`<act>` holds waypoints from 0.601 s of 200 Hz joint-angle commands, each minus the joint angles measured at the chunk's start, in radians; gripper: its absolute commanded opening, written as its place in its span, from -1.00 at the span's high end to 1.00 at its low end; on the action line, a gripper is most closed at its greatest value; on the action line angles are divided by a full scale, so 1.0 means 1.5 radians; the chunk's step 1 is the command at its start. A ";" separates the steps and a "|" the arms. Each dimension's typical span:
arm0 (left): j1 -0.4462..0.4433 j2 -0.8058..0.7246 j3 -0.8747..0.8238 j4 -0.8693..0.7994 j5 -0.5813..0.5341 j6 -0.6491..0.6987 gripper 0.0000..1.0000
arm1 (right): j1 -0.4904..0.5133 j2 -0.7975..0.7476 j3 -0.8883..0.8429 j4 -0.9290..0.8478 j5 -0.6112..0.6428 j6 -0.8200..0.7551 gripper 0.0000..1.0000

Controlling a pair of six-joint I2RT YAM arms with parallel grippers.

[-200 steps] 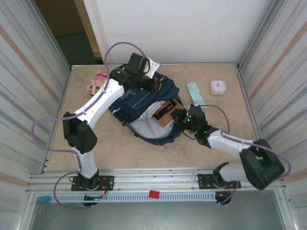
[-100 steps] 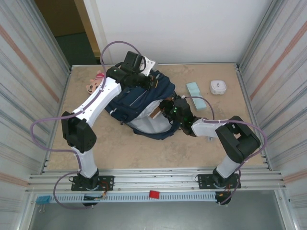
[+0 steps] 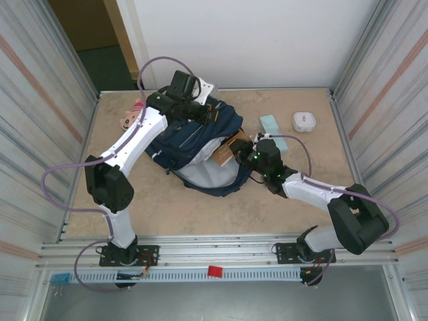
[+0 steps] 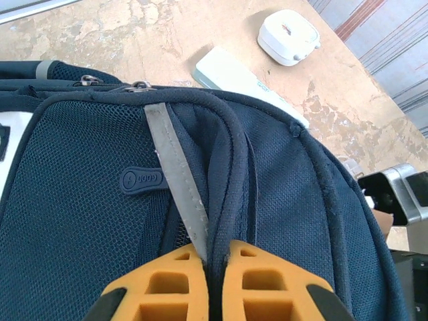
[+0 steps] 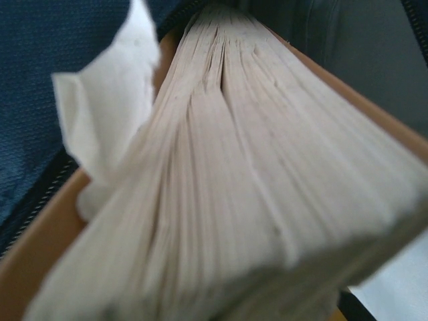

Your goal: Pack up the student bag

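Note:
The student bag, a navy backpack, lies in the middle of the table with its mouth gaping toward the front right. At its far top edge my left gripper is shut on the bag's rim; in the left wrist view the orange fingertips pinch the dark piping beside a grey trim stripe. My right gripper is shut on a thick brown-covered book at the bag's mouth. In the right wrist view the book's pale page edges hide the jaws, with a white paper slip and the bag's fabric alongside.
A pink plush toy lies left of the bag, partly behind my left arm. A pale mint box and a white round case sit at the back right. Metal walls close in both sides.
The right gripper carried the book left into the bag's mouth, then drew back slightly to the right. The left gripper kept its hold on the rim and shifted it a little back and left.

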 commanded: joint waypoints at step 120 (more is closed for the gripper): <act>0.007 -0.043 -0.032 0.088 0.065 -0.009 1.00 | 0.014 0.313 0.184 0.016 0.005 0.002 0.65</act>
